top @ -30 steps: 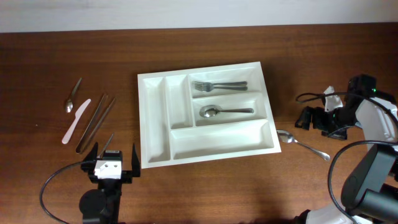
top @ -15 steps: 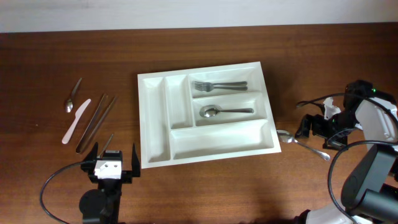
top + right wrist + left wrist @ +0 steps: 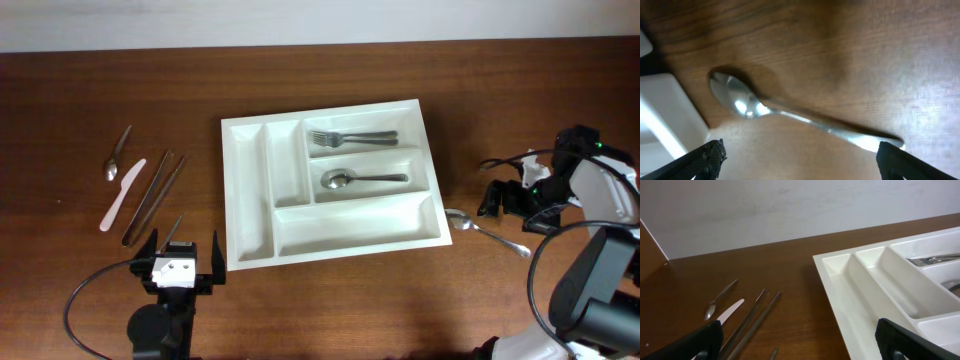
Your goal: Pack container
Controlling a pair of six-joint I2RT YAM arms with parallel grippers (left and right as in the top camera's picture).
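The white cutlery tray (image 3: 246,190) lies mid-table, with a fork (image 3: 350,137) in its upper long compartment and a spoon (image 3: 362,179) in the middle one. The other compartments are bare. A loose spoon (image 3: 487,232) lies on the wood just right of the tray. My right gripper (image 3: 505,203) is open and hovers over it. In the right wrist view the spoon (image 3: 790,115) lies just ahead of the open jaws (image 3: 800,162), with the tray's corner (image 3: 665,115) at the left. My left gripper (image 3: 180,255) is open and empty, left of the tray's front corner.
Left of the tray lie a small spoon (image 3: 117,155), a white plastic knife (image 3: 121,195) and a pair of metal tongs (image 3: 155,195). These also show in the left wrist view (image 3: 752,317), beside the tray's edge (image 3: 840,300). A black cable loops at the right arm (image 3: 545,265).
My right gripper has moved down and a little left, closer to the loose spoon on the table. The left arm and the cutlery have not moved.
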